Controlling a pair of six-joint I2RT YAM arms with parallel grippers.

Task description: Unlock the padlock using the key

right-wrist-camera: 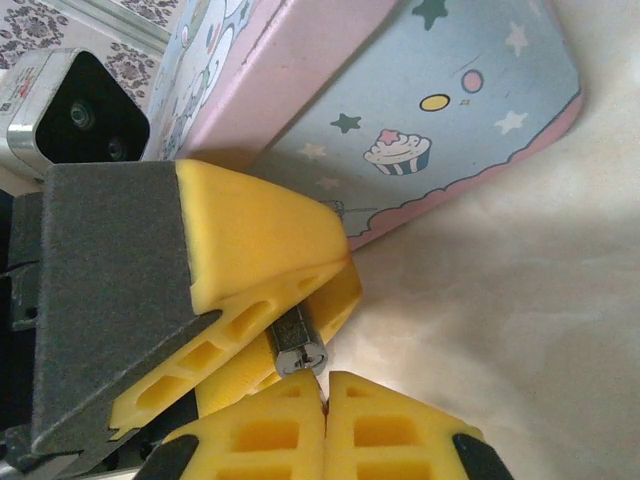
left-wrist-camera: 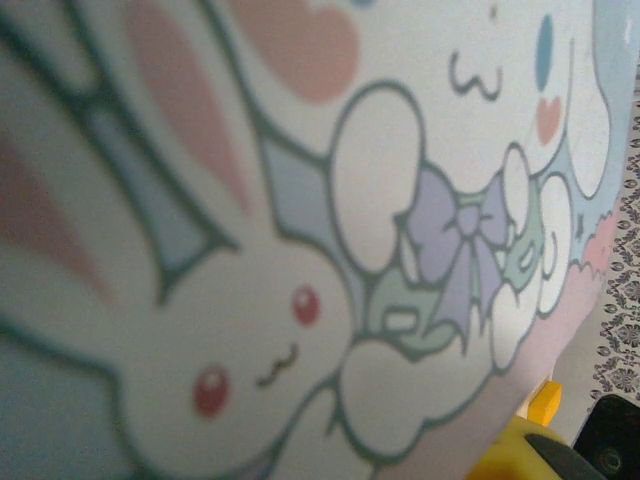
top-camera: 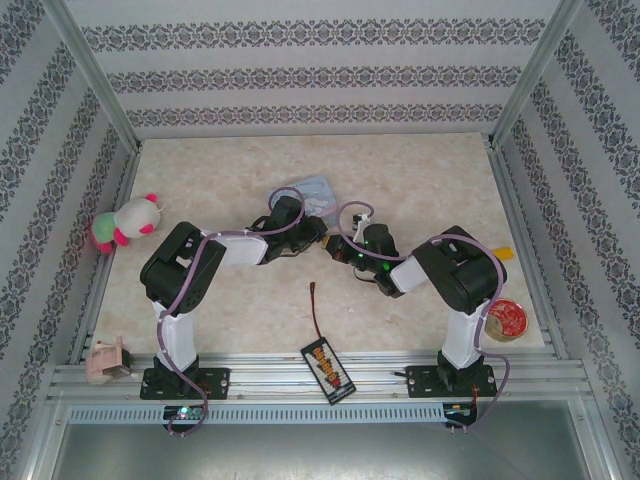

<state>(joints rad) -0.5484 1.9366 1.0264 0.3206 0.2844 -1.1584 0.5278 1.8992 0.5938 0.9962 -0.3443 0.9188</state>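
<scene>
Beige table (top-camera: 420,180), patterned walls (top-camera: 300,80). Blue tin (right-wrist-camera: 450,100), inside hidden. Left gripper (right-wrist-camera: 322,298) pinches padlock (right-wrist-camera: 298,350); right gripper (right-wrist-camera: 325,395) pressed closed just under it.

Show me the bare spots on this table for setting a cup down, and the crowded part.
Bare: the back strip between the tin and the back wall; the front patch between the left arm's base and the black card. Crowded: the middle, where left pincer and right pincer meet by the tin.
</scene>
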